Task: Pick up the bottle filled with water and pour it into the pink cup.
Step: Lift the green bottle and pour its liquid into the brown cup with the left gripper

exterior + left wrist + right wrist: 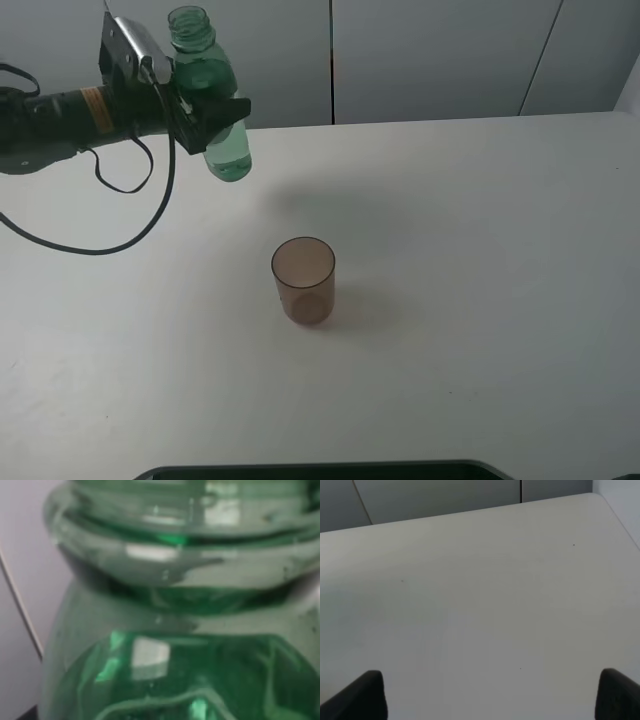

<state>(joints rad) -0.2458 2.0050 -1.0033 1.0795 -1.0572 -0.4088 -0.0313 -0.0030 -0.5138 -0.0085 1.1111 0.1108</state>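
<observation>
**Green bottle held aloft, pink cup below on white table**

A white table (480, 250) fills the overhead frame, with grey wall panels (430, 55) behind it. In the upper left, the left gripper (215, 112) is clamped around the middle of the bottle (205, 65). The bottle is clear of the surface, roughly upright with a slight tilt, its uncapped mouth on top. Up close, its green body (175, 655) blocks the left wrist camera, and its fill level cannot be read. The pink cup (303, 280) stands upright near centre frame, well apart to the bottle's lower right. A black cable (120, 190) loops under the left arm. The right gripper (492, 697) is spread wide above bare tabletop.
</observation>
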